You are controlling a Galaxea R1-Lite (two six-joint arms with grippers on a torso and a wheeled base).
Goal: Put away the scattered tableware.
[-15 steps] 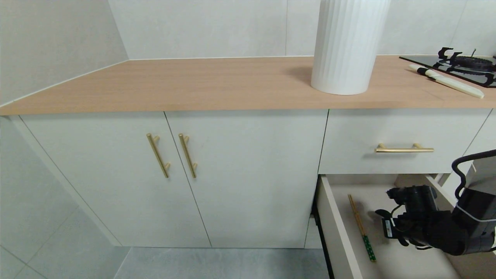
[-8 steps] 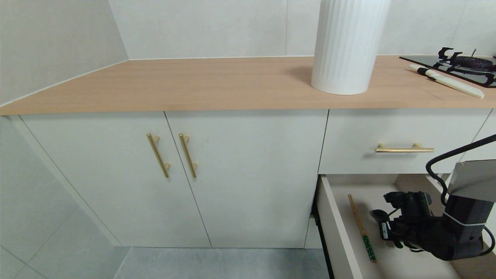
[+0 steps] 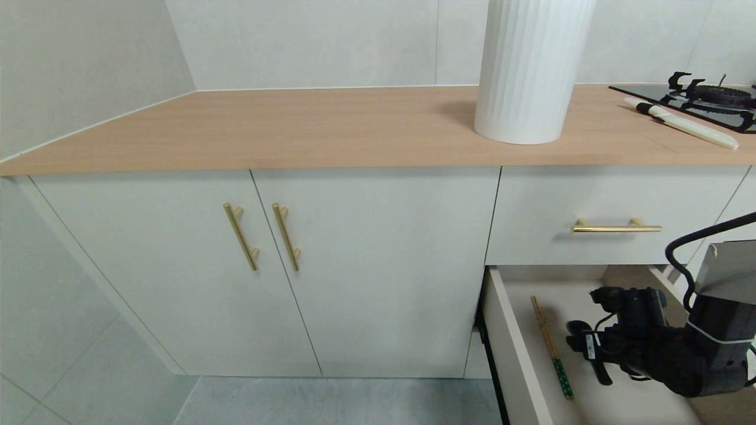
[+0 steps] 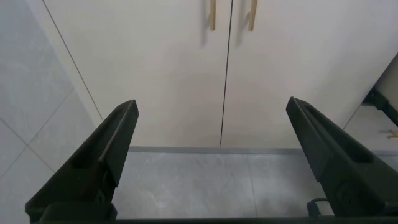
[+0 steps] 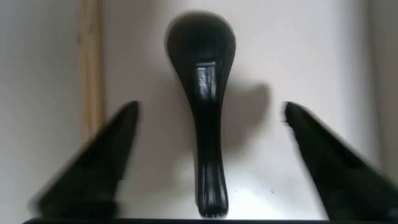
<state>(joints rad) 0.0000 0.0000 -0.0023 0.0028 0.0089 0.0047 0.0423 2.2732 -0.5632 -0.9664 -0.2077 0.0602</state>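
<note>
A black spoon [image 5: 205, 93] lies lengthwise between the spread fingers of my right gripper [image 5: 210, 111], with bare gaps on both sides. That gripper [image 3: 586, 349] is open, down inside the pulled-out lower drawer [image 3: 512, 348]. The spoon's bowl [image 3: 574, 326] points toward the drawer's back. A pair of wooden chopsticks [image 3: 549, 348] with green ends lies beside it on the drawer floor; the chopsticks [image 5: 91, 68] also run along the right wrist view's edge. My left gripper [image 4: 211, 155] hangs open, low before the cabinet doors.
On the wooden counter [image 3: 295, 127] stand a tall ribbed white vase [image 3: 528, 71] and, at the far right, a cream knife [image 3: 679, 123] beside a black stove [image 3: 711, 97]. The upper drawer [image 3: 616, 227] is shut. Two cabinet doors with gold handles [image 3: 263, 236] are closed.
My right arm shifted a little left and then back inside the drawer, its wrist rising and sinking. The spoon's handle now sticks out below the gripper. Chopsticks and counter items stayed put.
</note>
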